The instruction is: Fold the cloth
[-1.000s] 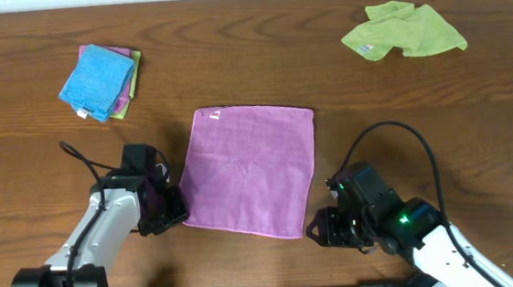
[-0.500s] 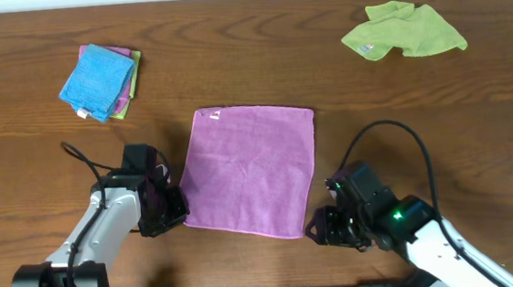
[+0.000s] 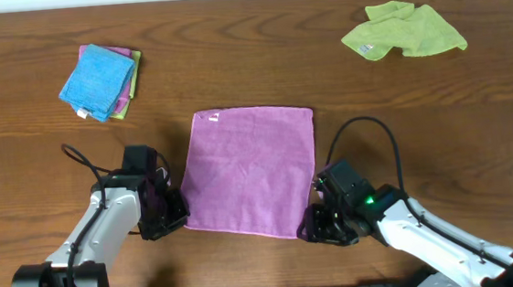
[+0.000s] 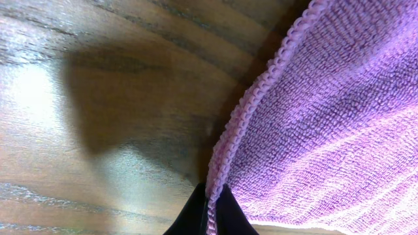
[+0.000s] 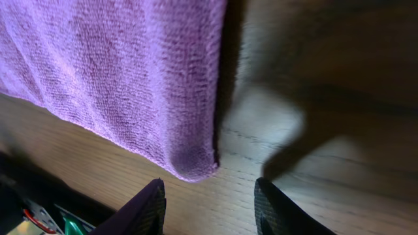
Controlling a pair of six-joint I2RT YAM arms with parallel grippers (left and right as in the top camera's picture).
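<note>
A purple cloth (image 3: 251,170) lies flat and square on the wooden table. My left gripper (image 3: 172,214) is at its near left corner, shut on the cloth's hem (image 4: 215,189). My right gripper (image 3: 314,228) is at the near right corner, open, its fingers (image 5: 209,202) apart just in front of the cloth corner (image 5: 192,163), which lies on the table between and beyond them.
A stack of folded cloths, blue on top (image 3: 100,78), sits at the far left. A crumpled green cloth (image 3: 402,31) lies at the far right. The table's front edge is close behind both arms.
My right gripper has moved down at the cloth's near right corner. The left gripper has stayed at the near left corner.
</note>
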